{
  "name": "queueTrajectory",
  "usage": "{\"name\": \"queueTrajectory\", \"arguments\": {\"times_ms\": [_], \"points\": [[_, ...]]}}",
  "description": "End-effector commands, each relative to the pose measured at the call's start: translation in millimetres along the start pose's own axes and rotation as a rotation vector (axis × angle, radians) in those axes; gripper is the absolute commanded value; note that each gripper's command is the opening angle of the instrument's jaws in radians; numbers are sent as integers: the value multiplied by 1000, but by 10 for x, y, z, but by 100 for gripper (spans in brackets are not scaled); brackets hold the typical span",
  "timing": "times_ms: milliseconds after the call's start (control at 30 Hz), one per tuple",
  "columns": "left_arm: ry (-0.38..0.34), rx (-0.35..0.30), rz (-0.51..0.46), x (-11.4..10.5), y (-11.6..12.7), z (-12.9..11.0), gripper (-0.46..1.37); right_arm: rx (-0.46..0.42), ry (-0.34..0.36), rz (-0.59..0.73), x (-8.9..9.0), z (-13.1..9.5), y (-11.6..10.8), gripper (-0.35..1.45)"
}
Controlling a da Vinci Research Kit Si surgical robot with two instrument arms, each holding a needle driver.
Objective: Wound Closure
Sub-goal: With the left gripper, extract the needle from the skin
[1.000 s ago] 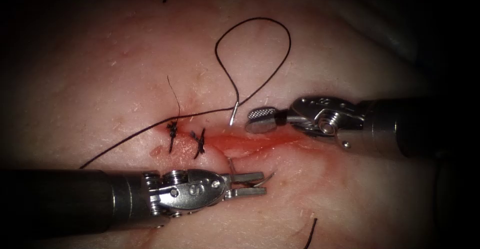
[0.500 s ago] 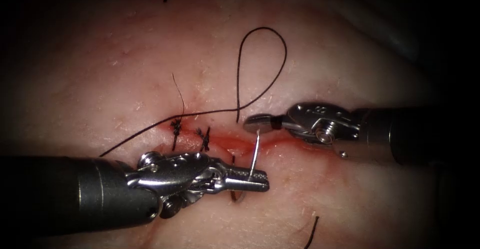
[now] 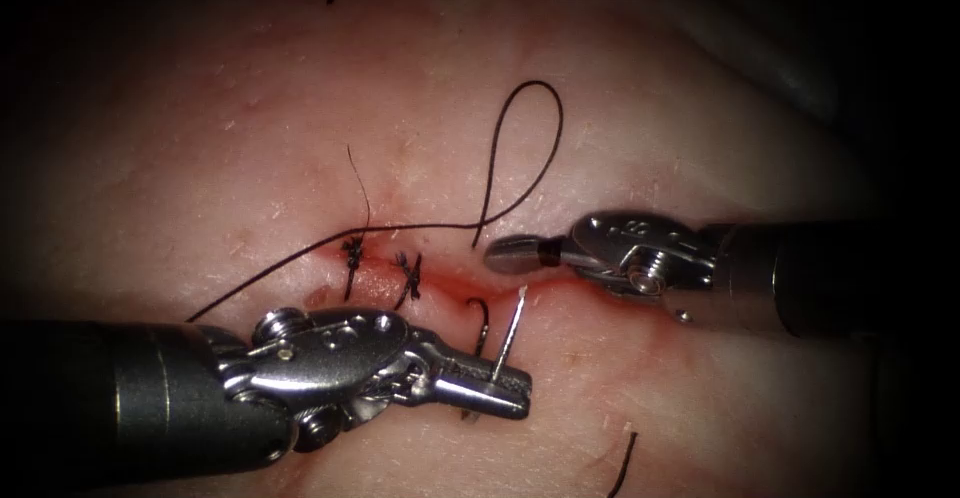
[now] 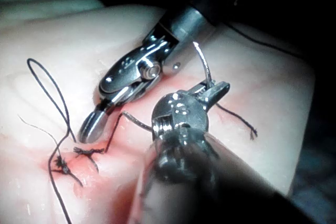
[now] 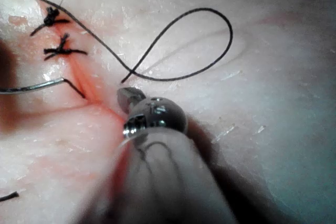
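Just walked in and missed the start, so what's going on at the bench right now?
Two robot arms are stitching a cut in the tissue. The left hand is shut on the curved needle, gripping it partway along its curve, below the cut and clear of the tissue. Dark thread trails from the needle, through the tissue, into a loop above the cut. Two finished knots sit at the cut's left end. The right hand rests shut at the cut, holding nothing.

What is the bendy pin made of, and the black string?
The needle, held by the left tool's jaws, looks like polished steel: thin, silvery, catching light. The thread looks like a smooth dark fibre, limp enough to lie in a loop on the tissue; which fibre, I cannot tell.
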Motion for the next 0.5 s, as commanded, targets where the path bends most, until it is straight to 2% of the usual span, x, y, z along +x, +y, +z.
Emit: {"name": "queueTrajectory", "arguments": {"times_ms": [33,133,200,367,400,500], "points": [[-22,34,114,-4,1,-6,-35,-8,-2,-2,-2,1,0,-35],[-45,59,251,-1,16,-13,-35,-6,-1,-6,-6,2,-2,-35],[-32,79,333,2,30,-20,-35,-6,0,-8,-9,3,-3,-35],[-26,155,531,12,59,-33,-35,-2,2,-13,-15,5,-5,-35],[-23,182,595,16,66,-35,-35,2,2,-15,-16,6,-5,-35],[-19,209,673,20,75,-37,-35,3,2,-17,-18,6,-7,-35]]}}
